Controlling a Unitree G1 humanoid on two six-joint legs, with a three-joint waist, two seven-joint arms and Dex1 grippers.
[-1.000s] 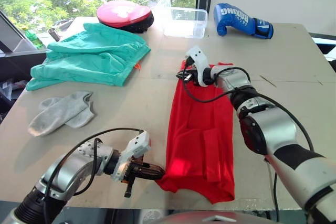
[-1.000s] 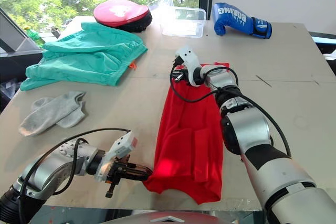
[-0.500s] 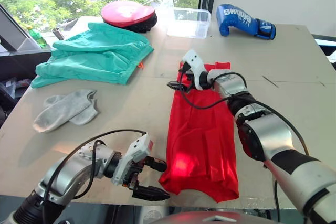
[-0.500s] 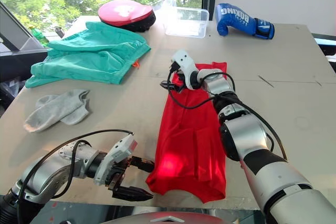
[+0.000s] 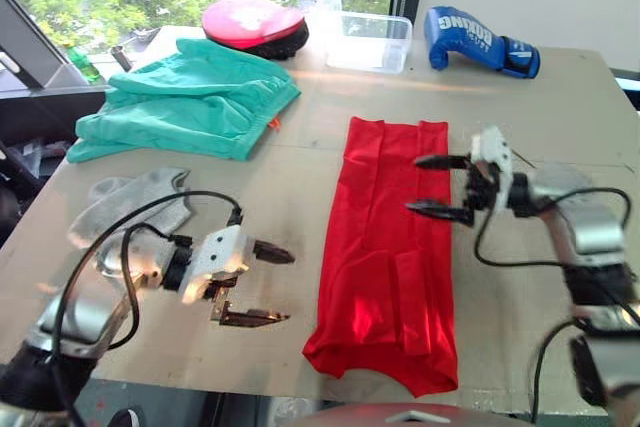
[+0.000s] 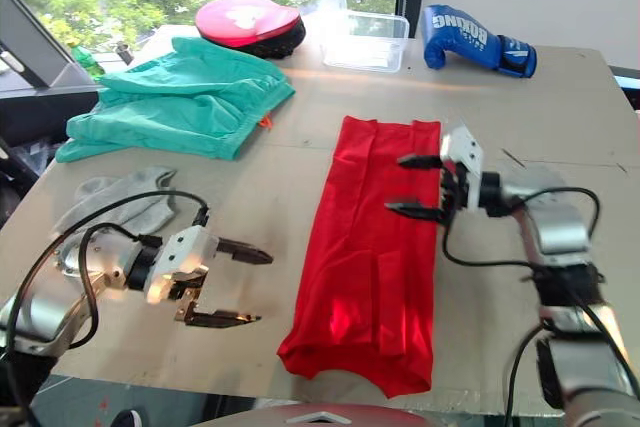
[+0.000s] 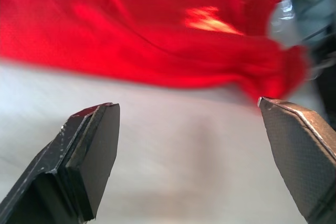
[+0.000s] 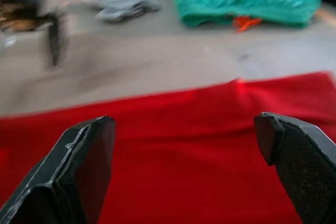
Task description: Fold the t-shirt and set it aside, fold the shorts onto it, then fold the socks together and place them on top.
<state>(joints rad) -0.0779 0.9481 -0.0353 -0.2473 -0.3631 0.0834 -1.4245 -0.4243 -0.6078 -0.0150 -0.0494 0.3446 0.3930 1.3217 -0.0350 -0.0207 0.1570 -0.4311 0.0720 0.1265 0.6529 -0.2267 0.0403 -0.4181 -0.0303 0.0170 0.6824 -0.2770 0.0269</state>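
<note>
At table [image 5: 560, 117] centre: red t-shirt [image 5: 390, 247], folded to long narrow strip, lying flat. Left gripper [image 5: 262, 285] just beside strip's near-left edge, fingers spread, empty. Right gripper [image 5: 436, 185] over strip's right edge, fingers spread, empty, arm reaching in from right.

A wide beige surface [image 5: 300, 177] carries the red t-shirt [image 5: 390, 247] folded into a long strip in the middle, the teal shorts [image 5: 190, 102] and grey socks [image 5: 135, 202] at the left, and a red-pink pad [image 5: 250, 25], a clear container [image 5: 368, 41] and a blue boxing glove [image 5: 478, 39] along the far edge.
</note>
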